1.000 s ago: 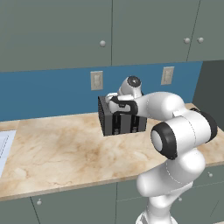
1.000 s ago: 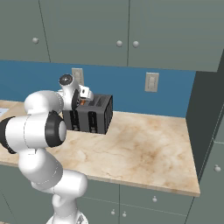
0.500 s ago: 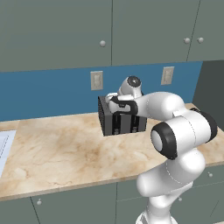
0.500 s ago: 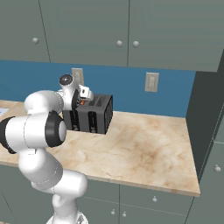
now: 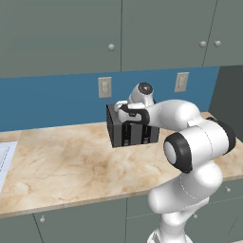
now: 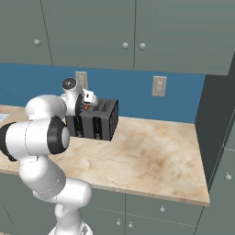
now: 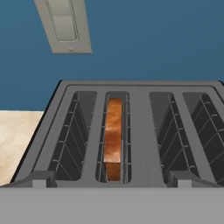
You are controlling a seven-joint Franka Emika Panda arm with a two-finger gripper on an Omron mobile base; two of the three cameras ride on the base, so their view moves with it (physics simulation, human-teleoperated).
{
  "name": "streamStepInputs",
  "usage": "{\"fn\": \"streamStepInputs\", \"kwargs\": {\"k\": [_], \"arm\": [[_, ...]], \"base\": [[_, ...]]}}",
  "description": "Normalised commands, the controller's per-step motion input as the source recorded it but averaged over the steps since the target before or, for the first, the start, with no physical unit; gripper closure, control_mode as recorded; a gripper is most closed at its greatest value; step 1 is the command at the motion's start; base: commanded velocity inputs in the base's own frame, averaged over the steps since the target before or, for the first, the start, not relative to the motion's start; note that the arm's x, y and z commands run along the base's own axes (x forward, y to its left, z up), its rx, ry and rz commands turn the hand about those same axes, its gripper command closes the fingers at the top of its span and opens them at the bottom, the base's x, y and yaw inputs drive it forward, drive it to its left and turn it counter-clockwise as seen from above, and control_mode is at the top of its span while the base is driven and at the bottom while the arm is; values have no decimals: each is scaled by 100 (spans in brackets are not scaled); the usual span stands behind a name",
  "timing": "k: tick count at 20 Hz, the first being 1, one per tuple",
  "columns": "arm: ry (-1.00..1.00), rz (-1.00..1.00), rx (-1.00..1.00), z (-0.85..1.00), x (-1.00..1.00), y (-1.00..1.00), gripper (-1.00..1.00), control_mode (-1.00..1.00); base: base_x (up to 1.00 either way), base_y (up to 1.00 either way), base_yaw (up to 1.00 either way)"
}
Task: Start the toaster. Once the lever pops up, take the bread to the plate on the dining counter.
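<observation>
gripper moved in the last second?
No. The gripper sits in the same spot over the toaster, below the wall outlet, as before.

Light is even and soft, fairly bright, with no glare. The toaster (image 5: pixel 132 131) casts a faint shadow on the tabletop (image 5: pixel 71 166). All views are sharp, without blur or edge distortion.

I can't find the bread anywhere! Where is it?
The bread is standing inside the toaster, in the second slot from the left in the hand view. The toaster sits on the marble counter by the blue wall.
</observation>
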Motion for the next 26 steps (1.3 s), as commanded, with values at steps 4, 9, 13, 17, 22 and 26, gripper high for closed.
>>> {"fn": "streamStepInputs", "kwargs": {"k": [4, 9, 13, 17, 22, 26], "arm": [[0, 0, 0, 0, 0, 0, -100, -100], [0, 0, 0, 0, 0, 0, -100, -100], [0, 0, 0, 0, 0, 0, -100, -100], [0, 0, 0, 0, 0, 0, -100, -100], [0, 0, 0, 0, 0, 0, -100, -100], [0, 0, 0, 0, 0, 0, -100, -100]], "base": [[0, 0, 0], [0, 0, 0], [0, 0, 0], [0, 0, 0], [0, 0, 0], [0, 0, 0]]}}
